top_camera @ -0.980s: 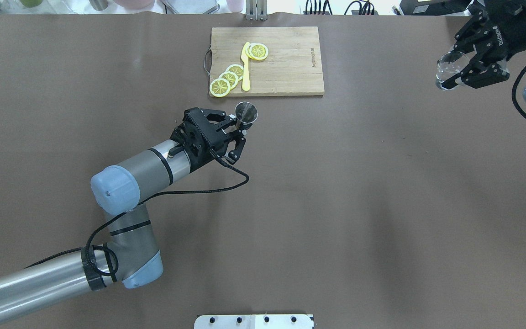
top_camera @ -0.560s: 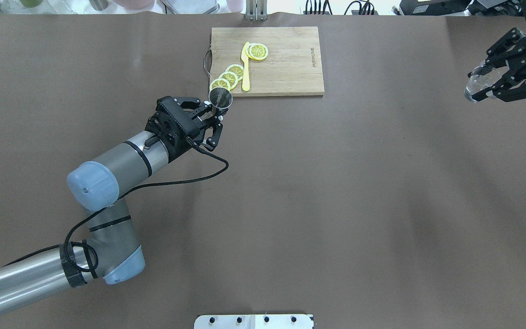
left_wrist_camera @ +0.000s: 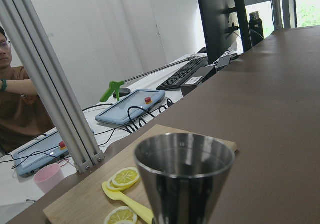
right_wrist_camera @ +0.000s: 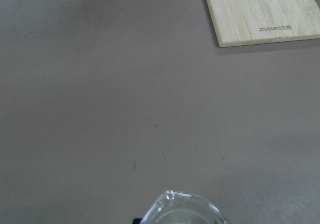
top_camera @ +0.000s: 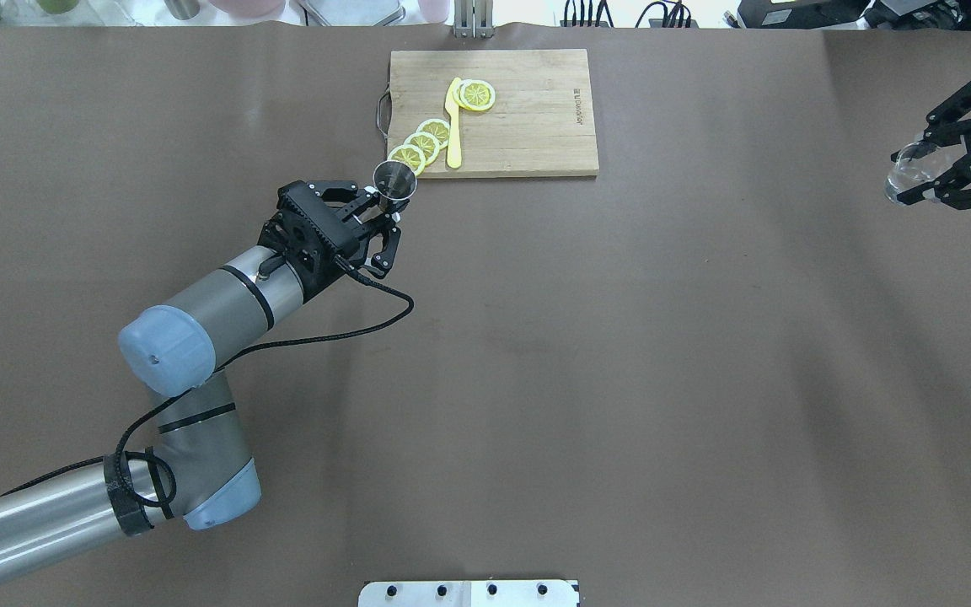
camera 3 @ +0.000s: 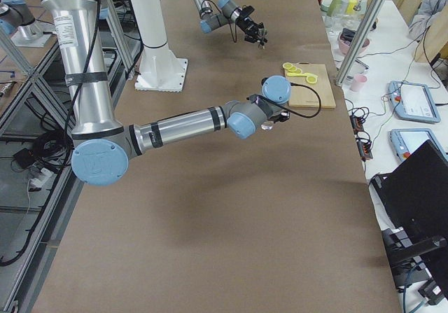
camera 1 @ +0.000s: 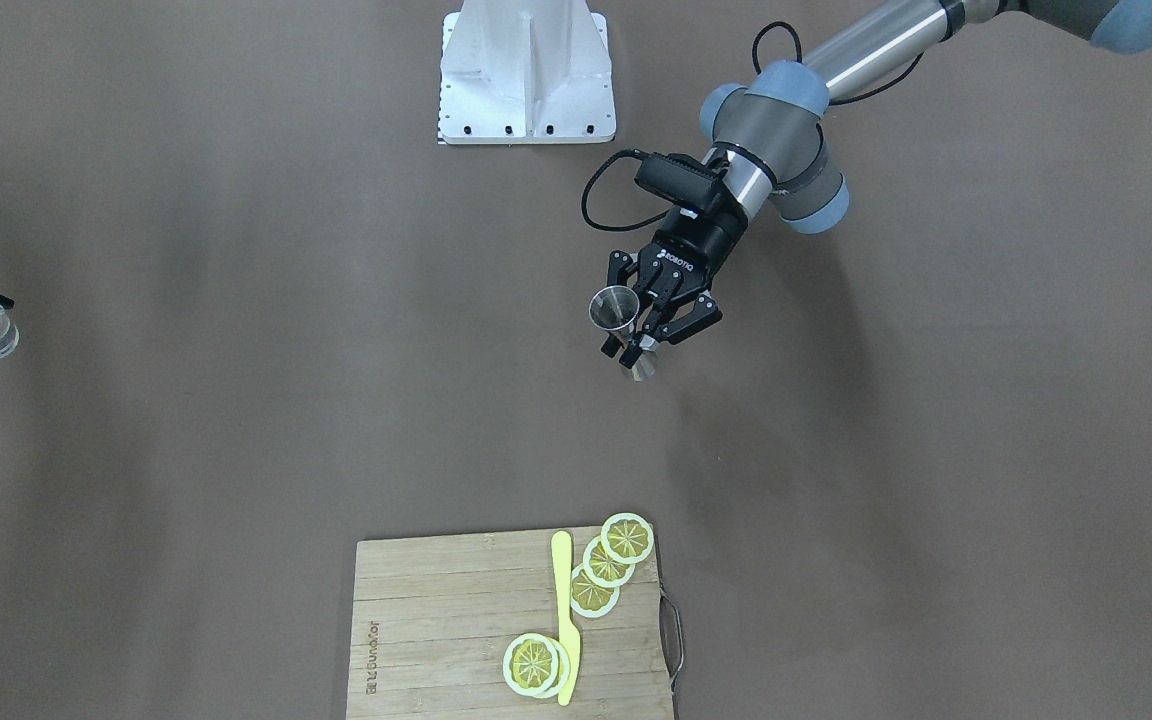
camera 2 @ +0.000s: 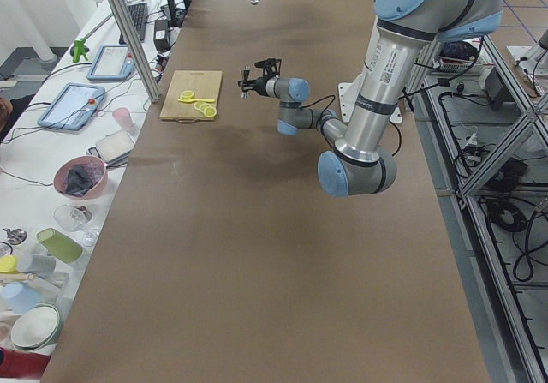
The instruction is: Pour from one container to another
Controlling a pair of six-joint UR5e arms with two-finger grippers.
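The left gripper (top_camera: 383, 212) is clamped on the steel jigger (top_camera: 394, 179). It appears to hold at the narrow waist and carries the jigger upright in the air, on the robot's side of the cutting board (top_camera: 528, 118). The jigger's open upper cone faces up in the left wrist view. The jigger looks light, rigid and smooth, so it could slip. The waist seems the safest hold, since the flaring cones above and below would keep it from sliding through the fingers. Far off at the table's right edge, the right gripper (top_camera: 915, 175) is closed around the clear glass tumbler (top_camera: 898, 177), also off the table (top_camera: 620, 379), so the two containers are well apart. The glass is likely the heavier piece, weighted by its thick base, and it is brittle with slick facets. A firm but not crushing hold across the walls, leaving the rim free, would probably suit pouring (whether the glass holds any liquid cannot be told from these views). A narrow jigger mouth would call for a slow, well-centred tilt.
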